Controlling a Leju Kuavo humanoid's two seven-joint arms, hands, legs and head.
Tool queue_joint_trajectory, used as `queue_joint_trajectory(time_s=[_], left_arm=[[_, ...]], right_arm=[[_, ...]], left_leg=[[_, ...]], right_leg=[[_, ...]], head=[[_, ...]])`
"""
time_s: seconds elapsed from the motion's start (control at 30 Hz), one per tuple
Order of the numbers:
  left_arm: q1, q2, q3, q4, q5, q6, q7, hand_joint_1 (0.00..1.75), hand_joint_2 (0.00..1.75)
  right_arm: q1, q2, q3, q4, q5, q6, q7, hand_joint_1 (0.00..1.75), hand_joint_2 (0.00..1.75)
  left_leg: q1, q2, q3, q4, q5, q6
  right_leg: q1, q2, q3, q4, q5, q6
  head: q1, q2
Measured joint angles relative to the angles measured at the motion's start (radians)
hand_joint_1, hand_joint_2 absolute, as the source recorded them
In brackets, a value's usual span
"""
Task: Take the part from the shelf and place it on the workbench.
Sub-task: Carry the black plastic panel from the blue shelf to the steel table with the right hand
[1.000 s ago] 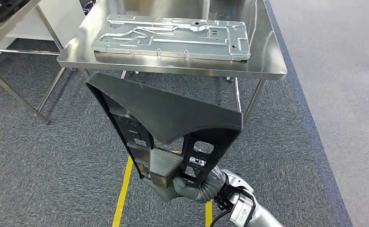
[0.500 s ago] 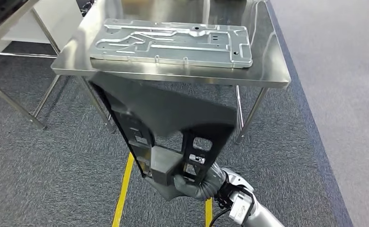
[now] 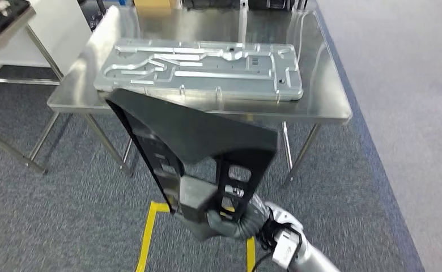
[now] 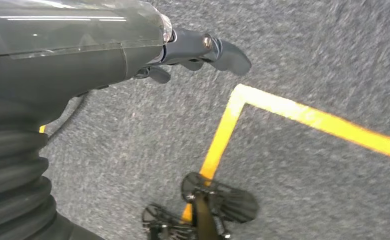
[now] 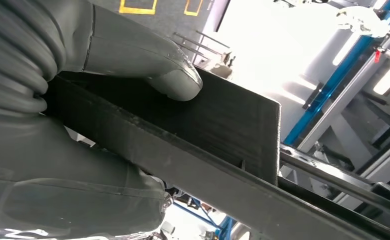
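Black part (image 3: 199, 133), grey carpet (image 3: 66, 215)

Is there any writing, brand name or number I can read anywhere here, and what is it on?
None can be read.
White label on the right arm's wrist: it may bear print, too small and blurred to read.
Black plastic part held by the right hand: no markings visible.
Silver metal plate on the steel workbench: raised ribs and holes, no text.
Yellow floor tape: plain lines, no words.
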Motion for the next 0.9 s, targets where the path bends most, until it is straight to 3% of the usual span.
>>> queue_joint_trajectory(time_s=[0.07,0.13,0.2,0.23,0.27,0.3,0.33,0.4,0.43,0.47,0.53,0.57,0.63,0.7,0.73,0.77,0.8,0.83,0.9], left_arm=[[-0.005,0.000,0.000,0.000,0.001,0.000,0.000,0.00,1.75],[-0.007,0.000,0.000,0.000,0.002,0.000,-0.001,0.00,1.75],[-0.006,0.000,0.000,0.000,0.004,0.000,0.000,0.00,1.75],[-0.005,0.000,0.000,0.000,0.005,0.000,0.000,0.00,1.75],[-0.004,0.000,0.000,0.000,0.006,0.000,0.001,0.00,1.75],[-0.004,0.000,0.000,0.000,0.007,0.000,0.001,0.00,1.75],[-0.004,-0.001,0.000,0.000,0.008,0.000,0.002,0.00,1.75],[-0.004,-0.002,0.000,0.000,0.012,0.001,0.003,0.00,1.75],[-0.005,-0.003,0.000,0.000,0.015,0.002,0.003,0.00,1.75],[-0.005,-0.003,0.000,0.000,0.017,0.002,0.002,0.00,1.75],[-0.007,-0.003,0.000,0.000,0.019,0.003,-0.001,0.00,1.75],[-0.010,-0.004,0.000,0.000,0.020,0.003,-0.003,0.00,1.75],[-0.014,-0.004,0.000,0.000,0.022,0.002,-0.005,0.00,1.75],[-0.011,-0.005,0.000,0.000,0.024,0.002,-0.006,0.00,1.75],[-0.009,-0.005,0.000,0.000,0.025,0.002,-0.006,0.00,1.75],[-0.006,-0.005,0.000,0.000,0.026,0.002,-0.006,0.00,1.75],[-0.005,-0.005,0.000,0.000,0.027,0.002,-0.006,0.00,1.75],[-0.004,-0.005,0.000,0.000,0.027,0.002,-0.006,0.00,1.75],[-0.003,-0.005,0.000,0.000,0.028,0.002,-0.007,0.00,1.75]], right_arm=[[-0.005,0.004,0.000,-0.003,0.001,0.000,0.000,1.66,1.75],[-0.006,0.006,0.000,-0.004,0.003,0.000,0.000,1.66,1.75],[-0.005,0.006,0.000,-0.004,0.004,0.000,0.001,1.66,1.75],[-0.004,0.006,0.000,-0.003,0.004,0.000,0.001,1.66,1.75],[-0.003,0.006,0.000,-0.003,0.004,0.001,0.001,1.66,1.75],[-0.003,0.006,0.000,-0.003,0.004,0.003,0.001,1.66,1.75],[-0.003,0.006,0.000,-0.003,0.003,0.005,0.001,1.66,1.75],[-0.001,0.007,-0.001,-0.001,-0.002,0.015,0.001,1.66,1.75],[0.000,0.008,-0.001,-0.001,-0.008,0.019,0.000,1.66,1.75],[0.000,0.010,-0.002,-0.002,-0.015,0.022,0.000,1.66,1.75],[-0.001,0.016,-0.004,-0.009,-0.026,0.017,0.000,1.66,1.75],[-0.002,0.018,-0.005,-0.015,-0.029,0.012,0.000,1.66,1.75],[-0.002,0.023,-0.006,-0.025,-0.031,0.002,0.000,1.66,1.75],[0.000,0.025,-0.008,-0.033,-0.029,-0.007,0.000,1.66,1.75],[0.002,0.025,-0.010,-0.037,-0.026,-0.012,0.000,1.66,1.75],[0.003,0.027,-0.013,-0.041,-0.023,-0.017,0.000,1.66,1.75],[0.004,0.028,-0.017,-0.045,-0.020,-0.021,0.000,1.66,1.75],[0.005,0.029,-0.021,-0.048,-0.016,-0.025,0.000,1.66,1.75],[0.007,0.031,-0.031,-0.054,-0.008,-0.036,0.000,1.66,1.75]], left_leg=[[0.004,-0.002,0.031,-0.018,-0.011,0.011],[0.007,-0.003,0.064,-0.033,-0.028,0.018],[0.009,-0.006,0.097,-0.040,-0.051,0.020],[0.010,-0.008,0.115,-0.041,-0.065,0.019],[0.010,-0.009,0.135,-0.041,-0.081,0.018],[0.011,-0.011,0.155,-0.041,-0.097,0.016],[0.011,-0.011,0.175,-0.042,-0.113,0.013],[0.009,-0.010,0.211,-0.042,-0.146,0.006],[0.007,-0.008,0.228,-0.046,-0.161,0.000],[0.005,-0.007,0.243,-0.045,-0.167,-0.007],[0.005,-0.003,0.257,-0.029,-0.160,-0.021],[0.007,-0.002,0.247,0.007,-0.148,-0.026],[0.011,-0.002,0.185,0.117,-0.155,-0.032],[0.012,-0.002,0.099,0.216,-0.217,-0.037],[0.012,-0.002,0.065,0.236,-0.255,-0.038],[0.013,-0.002,0.043,0.231,-0.280,-0.038],[0.015,-0.002,0.032,0.200,-0.276,-0.038],[0.016,-0.002,0.031,0.150,-0.239,-0.039],[0.018,0.001,0.040,0.045,-0.118,-0.037]], right_leg=[[-0.002,-0.004,-0.035,0.076,0.031,0.012],[-0.007,-0.008,-0.117,0.194,0.034,0.023],[-0.012,-0.010,-0.202,0.266,-0.032,0.031],[-0.015,-0.011,-0.233,0.271,-0.069,0.033],[-0.017,-0.013,-0.252,0.253,-0.091,0.035],[-0.017,-0.015,-0.261,0.215,-0.082,0.034],[-0.017,-0.018,-0.262,0.161,-0.036,0.031],[-0.011,-0.032,-0.259,0.061,0.112,0.019],[-0.007,-0.037,-0.254,0.035,0.162,0.011],[-0.005,-0.038,-0.249,0.023,0.183,0.002],[-0.006,-0.027,-0.221,0.014,0.172,-0.014],[-0.008,-0.022,-0.205,0.006,0.167,-0.021],[-0.009,-0.016,-0.174,-0.004,0.154,-0.032],[-0.009,-0.007,-0.151,-0.006,0.135,-0.036],[-0.009,-0.001,-0.140,-0.007,0.124,-0.036],[-0.010,0.005,-0.128,-0.007,0.114,-0.034],[-0.010,0.009,-0.114,-0.007,0.103,-0.032],[-0.011,0.012,-0.100,-0.007,0.092,-0.029],[-0.009,0.016,-0.074,-0.004,0.068,-0.019]], head=[[0.000,0.000],[0.000,0.000],[0.000,0.000],[0.000,0.000],[0.000,0.000],[0.000,0.000],[0.000,0.000],[0.001,0.000],[0.001,0.000],[0.001,0.000],[0.001,0.000],[0.001,0.000],[0.001,0.000],[0.001,0.000],[0.001,0.000],[0.001,0.000],[0.001,0.000],[0.001,0.000],[0.001,0.000]])
